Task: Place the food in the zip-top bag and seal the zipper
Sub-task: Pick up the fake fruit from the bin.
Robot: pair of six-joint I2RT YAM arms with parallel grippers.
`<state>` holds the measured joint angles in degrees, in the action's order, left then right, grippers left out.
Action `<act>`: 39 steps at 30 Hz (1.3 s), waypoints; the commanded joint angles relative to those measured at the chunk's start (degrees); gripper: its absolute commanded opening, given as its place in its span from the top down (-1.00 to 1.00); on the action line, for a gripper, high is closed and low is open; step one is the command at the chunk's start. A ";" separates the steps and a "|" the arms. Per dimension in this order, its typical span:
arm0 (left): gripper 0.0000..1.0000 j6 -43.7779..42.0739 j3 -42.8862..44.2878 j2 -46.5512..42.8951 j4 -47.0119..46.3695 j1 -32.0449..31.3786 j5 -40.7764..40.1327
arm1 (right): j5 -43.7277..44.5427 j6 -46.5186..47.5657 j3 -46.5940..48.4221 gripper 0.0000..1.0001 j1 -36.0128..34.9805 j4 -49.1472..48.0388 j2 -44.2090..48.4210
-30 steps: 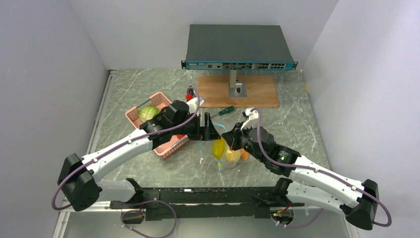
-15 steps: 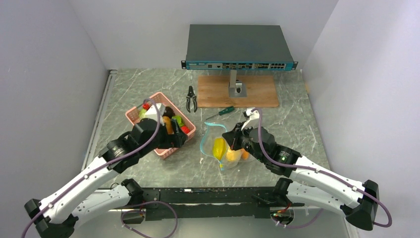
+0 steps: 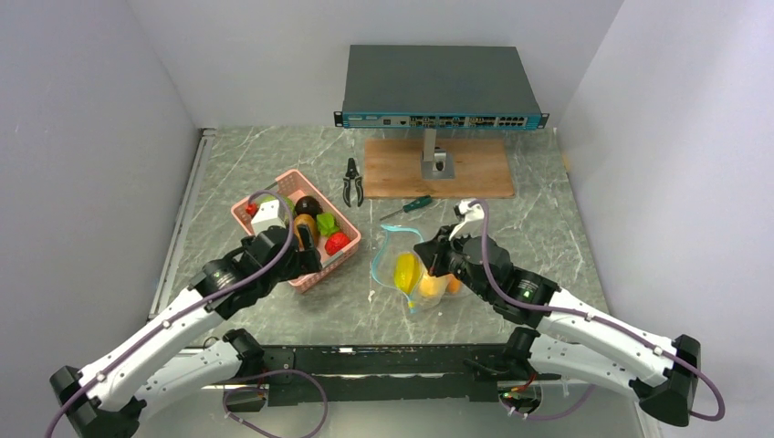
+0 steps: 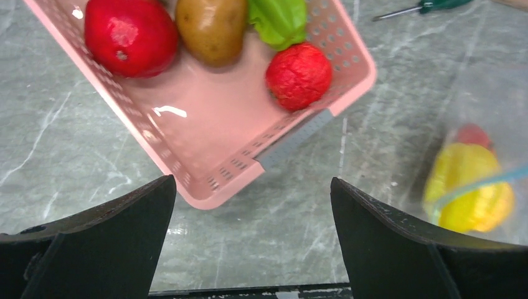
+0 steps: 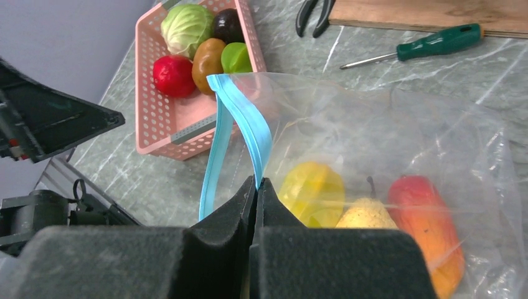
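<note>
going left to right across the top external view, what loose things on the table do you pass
basket → pliers → zip-top bag. The screwdriver and board share the bag's stretch of the view, so they are left out.

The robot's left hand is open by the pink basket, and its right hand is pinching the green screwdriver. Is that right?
Not quite. The right gripper is pinching the zipper of the zip-top bag, not the screwdriver, which lies on the table by itself. The right wrist view shows this. The left gripper is indeed open by the pink basket.
</note>
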<state>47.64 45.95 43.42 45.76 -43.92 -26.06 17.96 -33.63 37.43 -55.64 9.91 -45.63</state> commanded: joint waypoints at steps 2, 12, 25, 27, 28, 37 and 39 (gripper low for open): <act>-0.99 0.42 1.24 3.77 -0.04 5.06 0.89 | 6.41 0.86 0.38 1.00 -0.19 2.13 5.15; -0.99 -10.14 -0.03 12.12 -14.18 20.72 24.05 | 14.68 2.56 -0.06 1.00 -0.15 7.64 12.22; -0.84 -11.64 6.04 36.84 -20.38 21.03 28.38 | 13.90 2.23 -0.62 1.00 -0.26 8.20 12.51; -0.86 -9.25 5.87 38.38 -21.95 21.02 29.64 | 13.59 1.95 -0.72 1.00 -0.20 8.19 12.28; -0.88 -8.03 5.37 38.71 -23.28 21.00 30.47 | 13.47 1.91 -0.75 1.00 -0.22 8.13 12.25; -0.98 0.84 0.96 39.59 -36.21 21.24 36.86 | 12.25 1.40 -1.08 1.00 -0.20 7.15 11.62; -0.98 1.38 0.80 40.11 -37.19 21.25 36.87 | 11.96 1.16 -1.34 1.00 -0.10 6.82 11.46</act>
<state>45.21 47.33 82.65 14.92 -23.05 8.40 30.92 -31.75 36.53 -55.64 19.64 -34.06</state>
